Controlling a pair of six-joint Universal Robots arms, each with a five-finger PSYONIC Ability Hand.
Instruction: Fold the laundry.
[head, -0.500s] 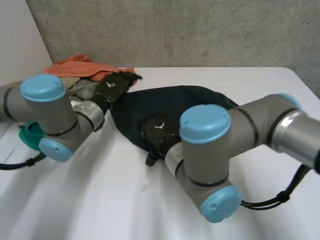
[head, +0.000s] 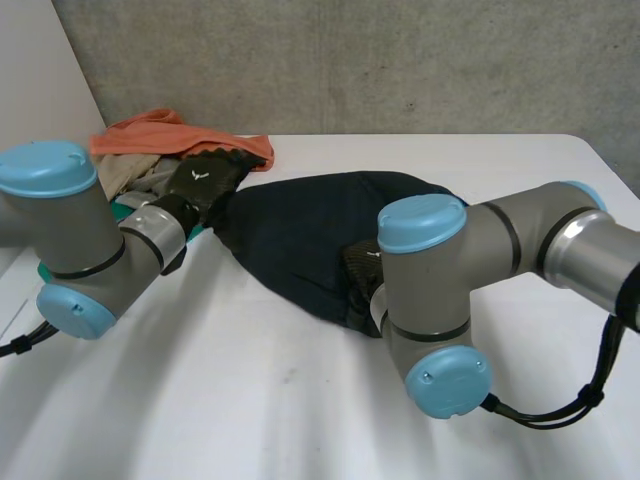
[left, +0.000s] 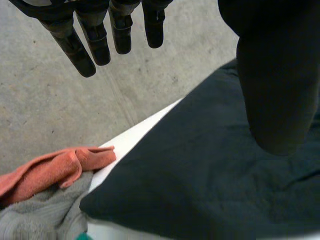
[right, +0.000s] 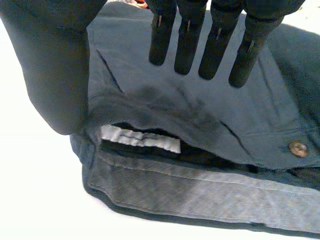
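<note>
- The dark garment (head: 290, 230) lies across the middle of the head view on the white table (head: 250, 400). It now reaches further toward the lower centre of the frame than half a second ago, and it looks flatter and more drawn out.
- The right arm (head: 450, 260) has swung toward the right of the frame. The right hand (head: 360, 265) has gone with it and sits at the garment's near edge, half hidden behind the arm. In the right wrist view its fingers (right: 187, 37) are straight and slightly apart above the waistband (right: 200, 190), pinching nothing.
- The left arm (head: 80, 250) has dropped back toward the left edge. The left hand (head: 200, 180), in the upper left, is at the garment's far-left corner. Its fingers (left: 95, 40) are straight and spread, clear of the cloth.
- The orange cloth (head: 150, 135) and grey cloth (head: 125, 170) are unmoved in the upper left, just beside that corner.
- A white label (right: 140, 139) and a button (right: 298, 148) show at the open waistband.
- Judgement: this looks like spreading and smoothing. No fold has been made yet, and neither hand has a grip to start one.
</note>
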